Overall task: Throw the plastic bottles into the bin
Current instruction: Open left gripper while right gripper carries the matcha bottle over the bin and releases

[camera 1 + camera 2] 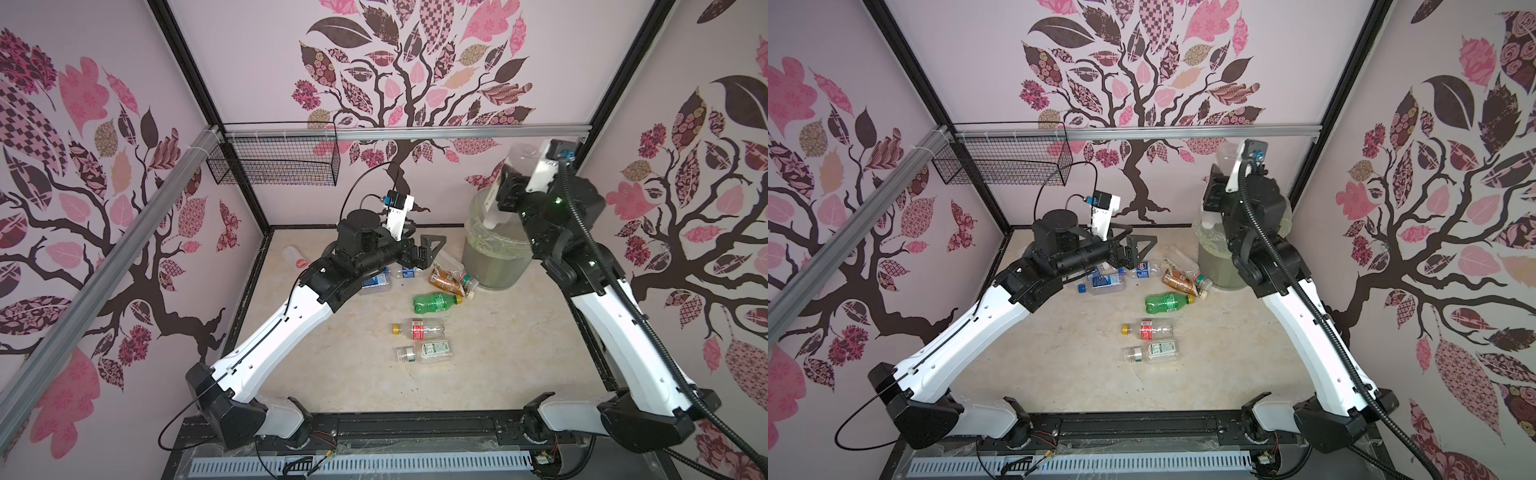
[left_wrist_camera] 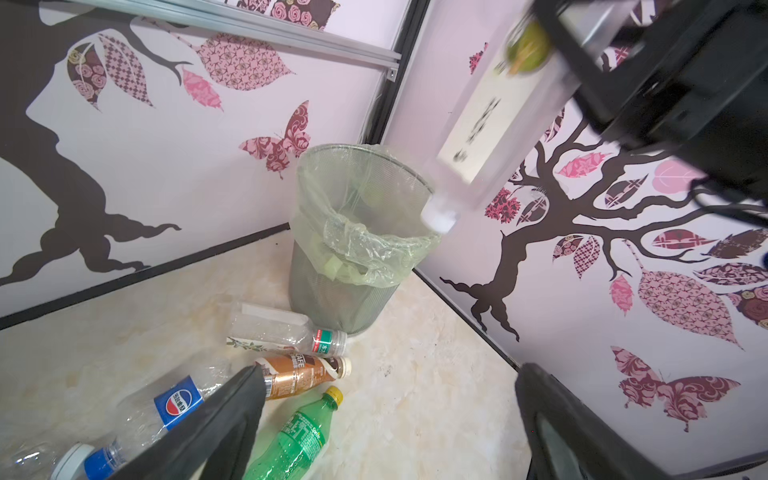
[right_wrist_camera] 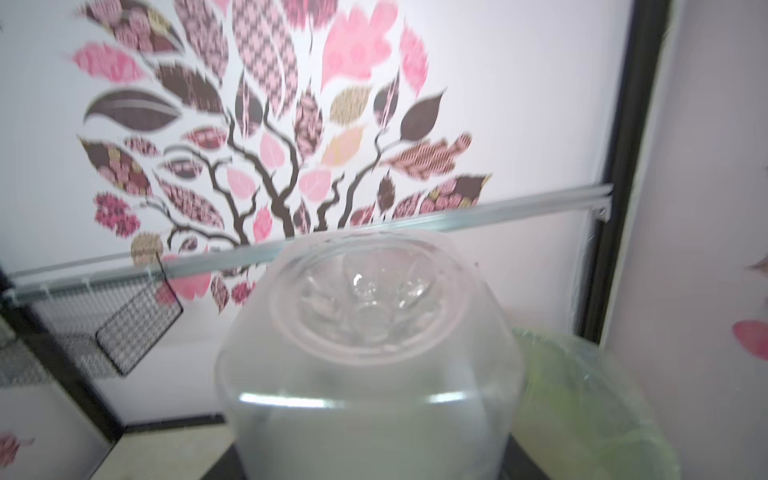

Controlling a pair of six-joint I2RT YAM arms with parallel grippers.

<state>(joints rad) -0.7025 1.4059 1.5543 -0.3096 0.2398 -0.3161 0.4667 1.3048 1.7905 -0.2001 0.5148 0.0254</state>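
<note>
My right gripper (image 1: 509, 189) is letting go of a clear bottle with a white label (image 1: 495, 201), cap down over the rim of the grey mesh bin (image 1: 494, 266). The left wrist view shows this bottle (image 2: 494, 120) tilted, its white cap just above the bin's bag-lined rim (image 2: 332, 291). My left gripper (image 1: 422, 239) hangs open and empty above the floor, left of the bin. Below it lie a Pepsi bottle (image 2: 178, 405), a brown bottle (image 1: 446, 282) and a green bottle (image 1: 436, 302). A red-labelled bottle (image 1: 419, 329) and a clear one (image 1: 428, 351) lie nearer the front.
A black wire basket (image 1: 274, 166) hangs on the back wall at the left. A white bottle (image 1: 295, 257) lies by the left wall, behind my left arm. The bin stands in the back right corner, close to both walls.
</note>
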